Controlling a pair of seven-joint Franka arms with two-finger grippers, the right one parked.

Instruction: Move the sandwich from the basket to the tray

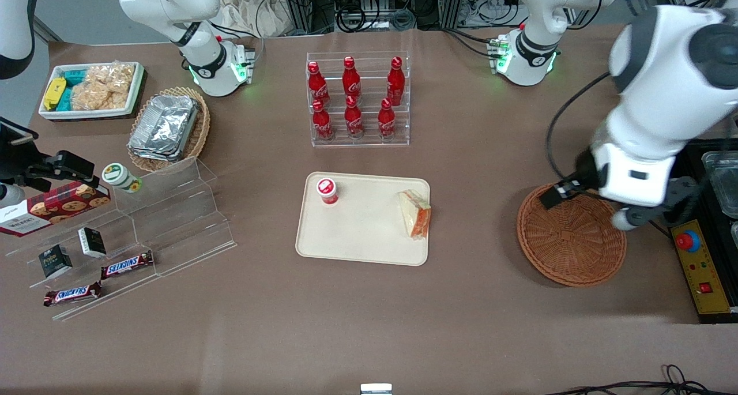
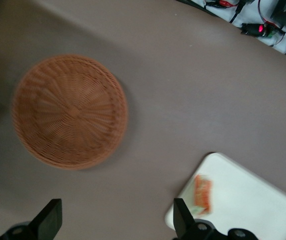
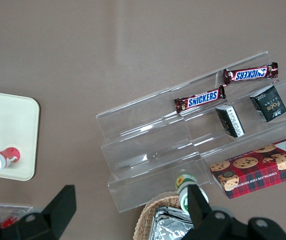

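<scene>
The sandwich [image 1: 415, 213] lies on the cream tray [image 1: 363, 233], at its edge toward the working arm's end; its orange-red filling edge faces up. It also shows in the left wrist view [image 2: 202, 194], on the tray [image 2: 253, 200]. The round reddish-brown basket [image 1: 571, 242] is empty, as the left wrist view also shows [image 2: 70, 111]. My left gripper [image 1: 637, 210] hangs high over the basket's back rim toward the tray. In the left wrist view the gripper [image 2: 115, 210] is open and holds nothing.
A red-capped cup [image 1: 327, 190] stands on the tray. A clear rack of red bottles [image 1: 357, 101] stands farther back. A yellow control box with a red button [image 1: 700, 268] lies beside the basket. A stepped acrylic stand with snack bars [image 1: 127, 251] is toward the parked arm's end.
</scene>
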